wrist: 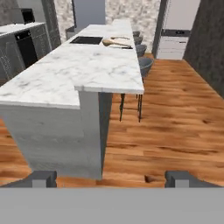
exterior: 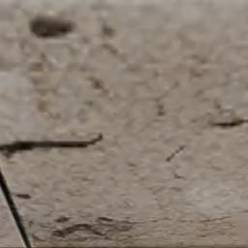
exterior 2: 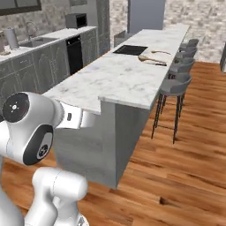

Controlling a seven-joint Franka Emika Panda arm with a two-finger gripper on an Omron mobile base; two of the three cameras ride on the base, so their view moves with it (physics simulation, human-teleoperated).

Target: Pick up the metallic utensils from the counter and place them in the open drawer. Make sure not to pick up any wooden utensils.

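Far along the counter [wrist: 87,65] you see the wooden spoon [wrist: 114,42] near its far edge; gripper [wrist: 111,179] fingers are released, grasping nothing.

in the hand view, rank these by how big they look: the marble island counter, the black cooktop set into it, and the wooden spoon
1. Marble island counter, by far the largest.
2. Black cooktop.
3. Wooden spoon, a little smaller than the cooktop. Both lie at the far end, so they look small.

Setting: home kitchen. Long marble-topped island counter [exterior 2: 128,75] with inset black cooktop [exterior 2: 129,50], grey bar stools [exterior 2: 175,87] along its right edge, sink with faucet [exterior 2: 31,33] on side run, wood plank floor [exterior 2: 185,159].
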